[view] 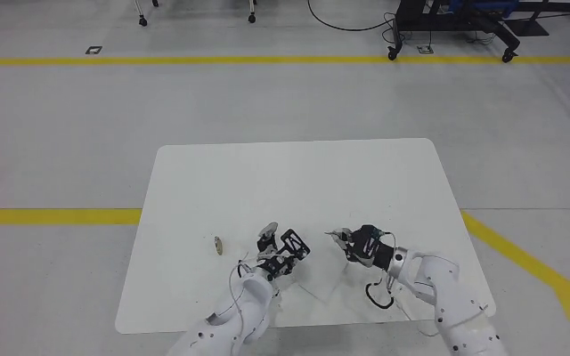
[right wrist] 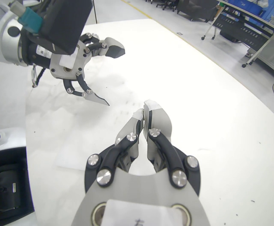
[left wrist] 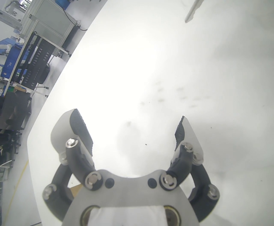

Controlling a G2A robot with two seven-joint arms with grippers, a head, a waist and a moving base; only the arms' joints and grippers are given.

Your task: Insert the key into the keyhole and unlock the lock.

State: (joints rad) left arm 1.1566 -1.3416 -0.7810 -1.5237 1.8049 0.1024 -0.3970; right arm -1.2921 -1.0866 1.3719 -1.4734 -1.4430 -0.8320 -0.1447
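A small brass lock (view: 218,245) lies on the white table (view: 294,178), left of both arms. My left gripper (view: 283,237) (left wrist: 128,114) hovers just right of the lock, open with nothing between its fingers; the right wrist view shows it spread wide (right wrist: 113,78). My right gripper (view: 341,237) (right wrist: 144,107) sits a short way to the right, shut on a silver key. The key's thin edge (right wrist: 146,116) shows between the pads. Its blade (left wrist: 192,11) points toward the left gripper.
The table's near edge runs close under both arms, and its rounded corners are in sight. A black cable (view: 383,298) loops beside the right arm. Wheeled racks and frames (view: 454,22) stand on the floor far behind the table.
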